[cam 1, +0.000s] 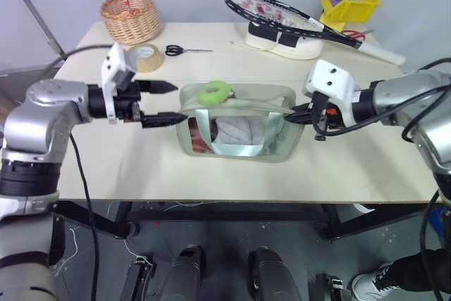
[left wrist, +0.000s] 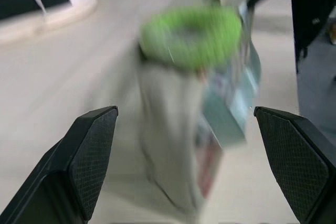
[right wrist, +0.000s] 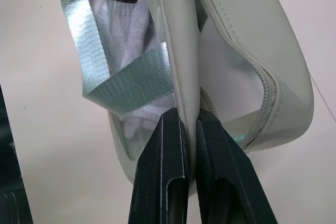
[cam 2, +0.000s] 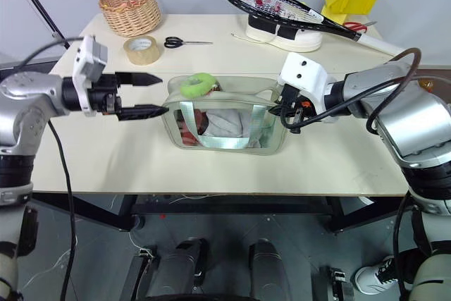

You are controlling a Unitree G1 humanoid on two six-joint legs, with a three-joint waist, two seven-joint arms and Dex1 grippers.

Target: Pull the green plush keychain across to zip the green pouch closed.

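One green pouch (cam 1: 239,128), right end effector (cam 1: 294,115) grasping it; left end effector (cam 1: 166,103) released.

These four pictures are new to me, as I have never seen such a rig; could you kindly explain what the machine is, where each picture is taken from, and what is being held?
It is a two-armed humanoid robot at a table. The two wide pictures come from the twin cameras in its head, looking down over its arms. The other two come from a camera on each wrist, looking along that arm's black fingers.

On the table stands a green pouch with a green plush keychain on top. The right gripper has its jaws shut on the pouch's top front edge near one end, steadying it. The left gripper has its jaws open beside the other end, holding nothing.

Behind lie a basket, a roll of tape, scissors, a racket and a yellow bin.
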